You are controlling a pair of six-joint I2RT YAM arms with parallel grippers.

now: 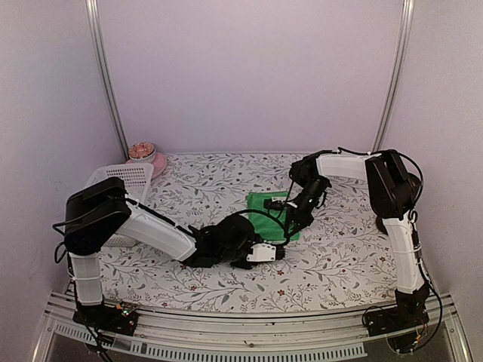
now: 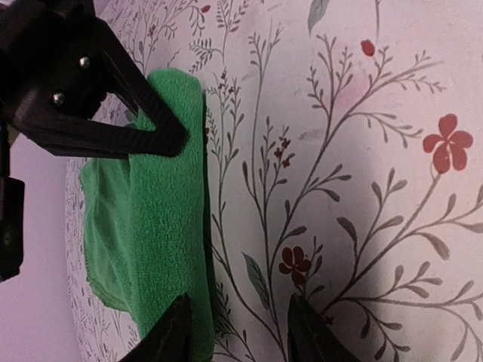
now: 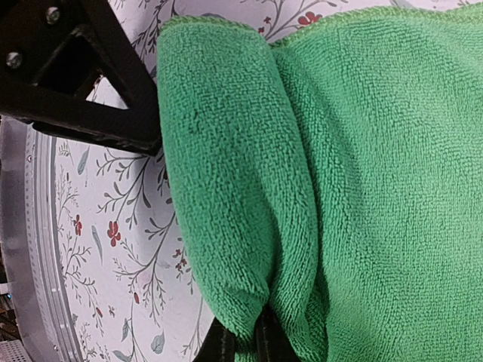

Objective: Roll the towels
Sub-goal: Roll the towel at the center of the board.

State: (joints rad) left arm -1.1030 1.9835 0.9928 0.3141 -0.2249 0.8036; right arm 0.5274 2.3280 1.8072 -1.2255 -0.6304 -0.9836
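A bright green towel (image 1: 264, 204) lies on the flower-patterned table, its near edge turned over into a thick roll (image 3: 226, 173). My right gripper (image 3: 241, 343) is shut on one end of that rolled edge, with cloth bunched around its fingertips; in the top view the right gripper (image 1: 290, 225) sits at the towel's right near corner. My left gripper (image 2: 241, 332) stands open beside the roll (image 2: 162, 226), one finger (image 2: 177, 332) over the cloth's edge and the other over bare table. In the top view the left gripper (image 1: 275, 251) is just in front of the towel.
A white mesh basket (image 1: 124, 181) stands at the back left, with a pink bowl (image 1: 147, 157) behind it. The table's metal front rail (image 3: 30, 249) runs well in front of the towel's near side. Both arms reach in over the middle of the table.
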